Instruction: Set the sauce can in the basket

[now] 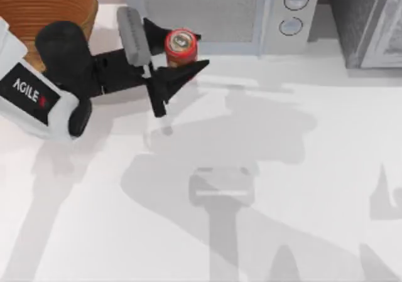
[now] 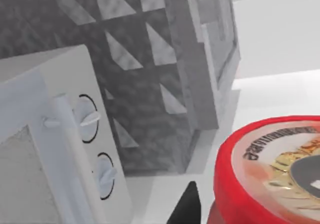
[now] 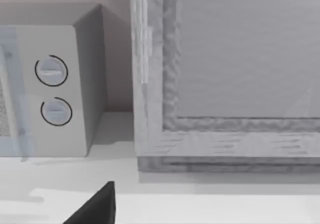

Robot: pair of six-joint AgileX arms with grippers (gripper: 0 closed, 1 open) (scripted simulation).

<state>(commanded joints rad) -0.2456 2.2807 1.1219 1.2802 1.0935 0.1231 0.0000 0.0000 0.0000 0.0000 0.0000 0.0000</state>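
Small red cylindrical sauce can (image 1: 181, 48) sits clamped between left gripper (image 1: 178, 53) fingers; brown woven wicker basket (image 1: 47, 9) lies well apart.

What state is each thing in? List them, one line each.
sauce can: upright, between the left gripper's fingers, outside the basket.
left gripper: shut on the sauce can, in front of the microwave.
basket: at the table's far left corner, its visible part holding nothing.
microwave: door closed.
right gripper: one dark fingertip visible, facing the microwave and a grey cabinet.
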